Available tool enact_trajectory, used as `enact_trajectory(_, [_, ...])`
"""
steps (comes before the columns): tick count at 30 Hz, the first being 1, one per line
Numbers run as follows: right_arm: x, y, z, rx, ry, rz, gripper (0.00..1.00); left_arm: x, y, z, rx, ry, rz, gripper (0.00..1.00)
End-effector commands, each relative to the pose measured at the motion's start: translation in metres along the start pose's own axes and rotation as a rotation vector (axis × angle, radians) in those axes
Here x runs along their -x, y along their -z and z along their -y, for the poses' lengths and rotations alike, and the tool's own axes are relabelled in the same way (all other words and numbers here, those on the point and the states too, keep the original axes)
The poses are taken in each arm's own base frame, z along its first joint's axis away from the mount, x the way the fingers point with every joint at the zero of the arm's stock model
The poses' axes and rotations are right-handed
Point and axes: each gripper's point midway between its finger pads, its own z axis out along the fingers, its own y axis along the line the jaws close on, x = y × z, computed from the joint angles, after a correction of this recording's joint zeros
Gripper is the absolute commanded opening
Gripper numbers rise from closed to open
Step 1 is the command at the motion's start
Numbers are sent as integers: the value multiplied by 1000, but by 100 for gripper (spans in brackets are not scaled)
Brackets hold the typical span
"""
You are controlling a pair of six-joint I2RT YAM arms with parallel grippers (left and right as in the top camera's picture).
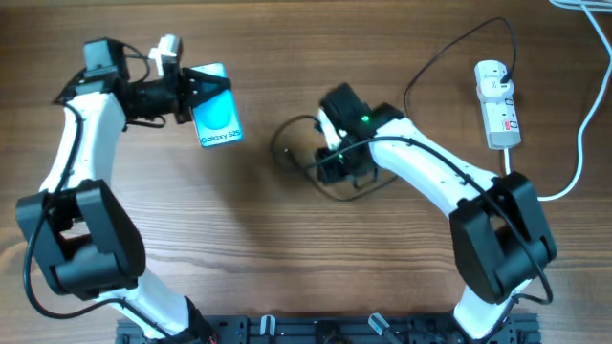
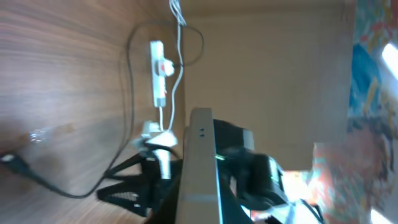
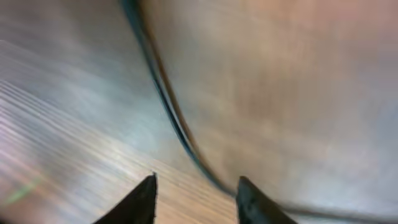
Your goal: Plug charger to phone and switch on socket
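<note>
Clamped firmly on the phone (image 1: 218, 119) with the left tool (image 1: 196, 100), toward the far left of the counter (image 1: 239, 229), blue face turned up to the overhead camera and thin edge toward the left wrist camera. Poised with the right tool (image 1: 330, 164) over a loose loop of the charger (image 3: 175, 118) at mid-counter, fingers (image 3: 140, 199) parted with a clear gap and the cable running toward that gap (too blurred to tell whether touching). Well apart from the socket (image 1: 497, 110) at the far right, beside its thick white cord (image 1: 581, 143).
</note>
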Motion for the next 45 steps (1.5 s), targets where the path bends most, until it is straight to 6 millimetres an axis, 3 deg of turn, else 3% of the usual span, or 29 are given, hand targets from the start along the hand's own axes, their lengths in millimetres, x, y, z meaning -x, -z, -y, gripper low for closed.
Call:
enact_trajectory(1, [23, 1, 10, -158, 161, 90, 44, 3, 3, -17, 96, 33, 26, 4])
enact_trajectory(5, [41, -26, 5, -142, 231, 137, 43, 3, 2, -28, 119, 66, 22, 4])
enact_trajectory(9, [38, -63, -11, -14, 339, 99, 40, 5, -1, -43, 121, 106, 13, 4])
enact_trajectory(12, [39, -66, -12, -9, 339, 102, 39, 6, -3, -43, 120, 88, 13, 4])
enact_trajectory(16, [53, -64, -22, 32, 343, 165, 32, 0, -20, -39, 117, 55, -29, 4])
enact_trajectory(18, [37, -66, -29, 92, 338, 101, 33, 0, -24, -38, 115, 36, -35, 4])
enact_trajectory(23, [-27, -64, -6, 31, 270, -167, 25, 0, -24, -38, 115, 35, -35, 4])
enact_trajectory(26, [-45, -58, 22, -117, 263, -256, 26, 0, -23, -40, 129, 35, -32, 4])
enact_trajectory(28, [-52, -56, 26, -134, 262, -285, 33, 0, -23, -40, 129, 35, -32, 4])
enact_trajectory(32, [-35, -55, 21, -127, 269, -228, 41, 3, -22, -40, 128, 24, -25, 4])
enact_trajectory(35, [8, -29, -9, -46, 318, -126, 41, 7, -21, -41, 132, 33, -12, 4])
enact_trajectory(37, [32, -16, -27, 10, 361, -49, 44, 20, -12, -43, 146, 64, 37, 4])
enact_trajectory(43, [55, -33, -30, 21, 378, 44, 44, 45, 24, -48, 140, 103, 151, 4])
enact_trajectory(45, [55, -41, -32, 26, 377, 48, 37, 46, 26, -48, 140, 104, 154, 4])
